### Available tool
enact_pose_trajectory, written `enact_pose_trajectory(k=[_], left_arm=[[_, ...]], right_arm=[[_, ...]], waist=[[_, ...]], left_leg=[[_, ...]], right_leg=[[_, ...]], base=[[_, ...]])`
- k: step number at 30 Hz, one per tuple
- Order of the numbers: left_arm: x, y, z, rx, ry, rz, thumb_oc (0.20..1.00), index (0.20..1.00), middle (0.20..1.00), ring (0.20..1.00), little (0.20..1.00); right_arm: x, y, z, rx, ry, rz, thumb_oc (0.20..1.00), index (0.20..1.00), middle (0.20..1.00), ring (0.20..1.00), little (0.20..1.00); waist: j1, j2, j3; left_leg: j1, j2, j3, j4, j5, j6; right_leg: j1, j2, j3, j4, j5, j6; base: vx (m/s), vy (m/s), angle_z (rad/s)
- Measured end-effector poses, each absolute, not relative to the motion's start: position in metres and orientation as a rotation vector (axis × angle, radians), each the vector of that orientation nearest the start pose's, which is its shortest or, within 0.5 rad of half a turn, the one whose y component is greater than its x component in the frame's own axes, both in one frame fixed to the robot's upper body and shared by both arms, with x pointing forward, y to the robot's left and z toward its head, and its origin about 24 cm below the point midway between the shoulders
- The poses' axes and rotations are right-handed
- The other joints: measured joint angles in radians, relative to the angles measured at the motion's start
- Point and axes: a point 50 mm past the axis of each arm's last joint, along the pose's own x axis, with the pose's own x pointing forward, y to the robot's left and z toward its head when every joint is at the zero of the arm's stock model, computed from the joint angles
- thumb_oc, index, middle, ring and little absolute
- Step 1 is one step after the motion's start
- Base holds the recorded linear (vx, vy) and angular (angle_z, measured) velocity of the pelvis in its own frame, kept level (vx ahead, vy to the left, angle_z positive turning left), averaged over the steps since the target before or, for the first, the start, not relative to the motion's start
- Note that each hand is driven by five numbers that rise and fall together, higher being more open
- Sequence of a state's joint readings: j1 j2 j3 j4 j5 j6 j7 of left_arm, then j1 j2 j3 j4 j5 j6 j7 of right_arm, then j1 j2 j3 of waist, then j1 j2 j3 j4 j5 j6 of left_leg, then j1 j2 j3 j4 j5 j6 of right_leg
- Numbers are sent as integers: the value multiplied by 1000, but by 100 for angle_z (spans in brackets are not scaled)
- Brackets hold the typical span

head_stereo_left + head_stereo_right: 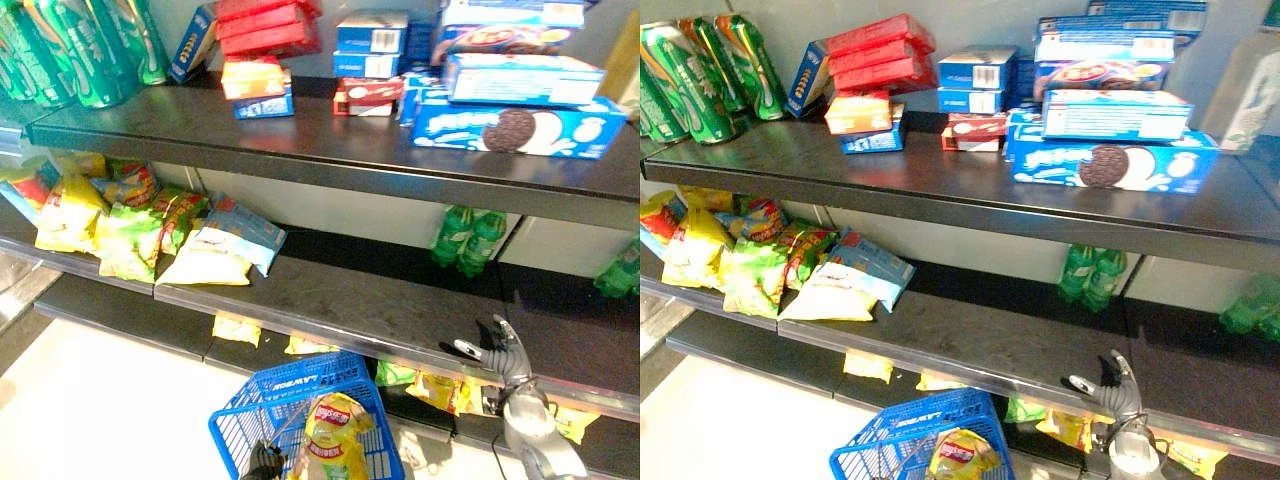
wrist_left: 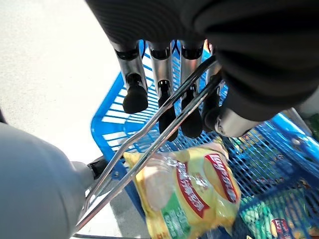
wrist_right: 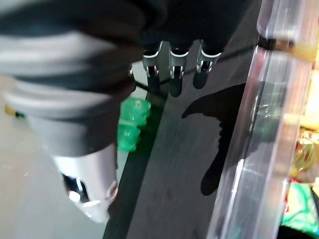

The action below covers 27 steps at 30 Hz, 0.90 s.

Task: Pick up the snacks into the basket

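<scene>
The left hand (image 2: 169, 94) has its fingers curled round the wire handles (image 2: 149, 149) of a blue basket (image 1: 250, 420) low in the near foreground. A yellow chip bag (image 1: 335, 440) lies inside it. The right hand (image 1: 500, 350) hovers with straight, spread fingers, holding nothing, above the bare dark middle shelf (image 1: 380, 300). More snack bags (image 1: 130, 225) are piled on that shelf's left end.

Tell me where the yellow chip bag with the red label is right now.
The yellow chip bag lies inside the blue basket, low in the eye views, below the middle shelf; the left hand grips the basket's metal handles.
</scene>
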<state>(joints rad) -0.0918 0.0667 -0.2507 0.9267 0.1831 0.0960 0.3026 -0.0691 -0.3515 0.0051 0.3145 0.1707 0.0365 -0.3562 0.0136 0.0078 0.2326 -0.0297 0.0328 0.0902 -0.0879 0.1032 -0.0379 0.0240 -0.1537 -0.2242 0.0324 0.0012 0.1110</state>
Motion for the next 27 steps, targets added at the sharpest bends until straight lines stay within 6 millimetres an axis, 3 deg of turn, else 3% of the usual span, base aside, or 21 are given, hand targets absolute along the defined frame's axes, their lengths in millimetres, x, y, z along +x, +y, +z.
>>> enact_pose_trajectory(k=[2, 3, 5, 9, 10, 11, 13, 14, 16, 19, 21, 23, 27], left_arm=[[186, 156, -127, 517, 833, 23, 200, 200, 200, 200, 200], [187, 165, -126, 516, 839, 55, 200, 200, 200, 200, 200], [184, 175, -127, 500, 863, 96, 200, 200, 200, 200, 200], [179, 192, -129, 439, 907, 206, 200, 200, 200, 200, 200], [182, 194, -129, 424, 921, 234, 200, 200, 200, 200, 200], [182, 196, -129, 424, 924, 239, 200, 200, 200, 200, 200], [175, 198, -132, 429, 936, 244, 200, 200, 200, 200, 200], [169, 201, -134, 427, 953, 256, 200, 200, 200, 200, 200], [168, 200, -134, 426, 944, 259, 200, 200, 200, 200, 200], [175, 194, -130, 414, 910, 252, 200, 200, 200, 200, 200], [180, 187, -128, 411, 894, 231, 200, 200, 200, 200, 200], [192, 172, -124, 419, 856, 182, 200, 200, 200, 200, 200], [198, 160, -122, 431, 834, 134, 200, 200, 200, 200, 200]], right_arm=[[259, -249, 8, -210, 227, -427, 1000, 1000, 1000, 1000, 1000], [260, -246, 8, -197, 230, -436, 1000, 1000, 1000, 1000, 1000], [263, -241, 8, -174, 226, -438, 1000, 1000, 1000, 1000, 1000], [274, -235, 14, -148, 205, -441, 1000, 1000, 1000, 1000, 1000], [276, -237, 17, -149, 195, -446, 1000, 1000, 1000, 1000, 1000], [272, -241, 14, -158, 210, -467, 1000, 1000, 1000, 1000, 1000], [264, -243, 5, -162, 243, -480, 1000, 1000, 1000, 1000, 1000], [261, -244, -1, -165, 269, -483, 1000, 1000, 1000, 1000, 1000], [262, -250, 1, -180, 265, -492, 1000, 1000, 1000, 1000, 1000], [273, -269, 15, -231, 239, -528, 1000, 1000, 1000, 1000, 1000], [279, -283, 30, -277, 200, -554, 1000, 1000, 1000, 1000, 1000], [291, -310, 62, -336, 124, -627, 1000, 1000, 1000, 1000, 1000], [294, -326, 81, -309, 76, -699, 1000, 1000, 1000, 1000, 1000]], waist=[[0, 3, 21], [4, -25, 37], [0, -34, 45], [8, -62, 37], [-1, -61, 37], [-2, -70, 32], [0, -94, 18], [3, -116, 3], [2, -98, 5], [3, -50, 28], [2, -19, 41], [-1, 30, 68], [0, 61, 90]], left_leg=[[2, 18, 10, 1, 6, 15], [17, 6, 18, 5, -5, 31], [32, 6, 19, 1, -16, 52], [32, 4, 25, 0, -27, 52], [24, 3, 15, 0, -26, 50], [22, -7, -6, -2, -26, 45], [32, -30, -14, -4, -35, 33], [42, -40, -32, -5, -45, 16], [35, -6, -40, 0, -46, -19], [13, 48, -47, 2, -44, -59], [-5, 69, -44, 11, -45, -69], [-32, 78, -44, 19, -44, -77], [-43, 76, -46, 15, -43, -81]], right_leg=[[-72, -14, 8, 134, -7, 6], [-109, -30, 24, 229, -6, 6], [-157, -45, 41, 304, -22, 18], [-176, -38, 59, 51, -9, 60], [-185, -28, 117, -68, 13, 86], [-191, -34, 148, -89, 33, 86], [-184, -53, 144, -88, 35, 85], [-162, -58, 142, -101, 73, 58], [-154, -29, 122, -112, 159, 16], [-156, 29, 87, -124, 183, -45], [-163, 47, 66, -125, 177, -59], [-176, 55, 47, -124, 174, -64], [-178, 50, 24, -125, 166, -63]], base=[[1, 210, -14], [59, 119, -7], [81, 13, -12], [142, -89, -8], [152, -86, 35], [127, -119, 51], [88, -132, 46], [83, -159, 46], [33, -167, 50], [-19, -103, 18], [-37, -67, 14], [-45, -52, 21], [-23, -23, 18]])
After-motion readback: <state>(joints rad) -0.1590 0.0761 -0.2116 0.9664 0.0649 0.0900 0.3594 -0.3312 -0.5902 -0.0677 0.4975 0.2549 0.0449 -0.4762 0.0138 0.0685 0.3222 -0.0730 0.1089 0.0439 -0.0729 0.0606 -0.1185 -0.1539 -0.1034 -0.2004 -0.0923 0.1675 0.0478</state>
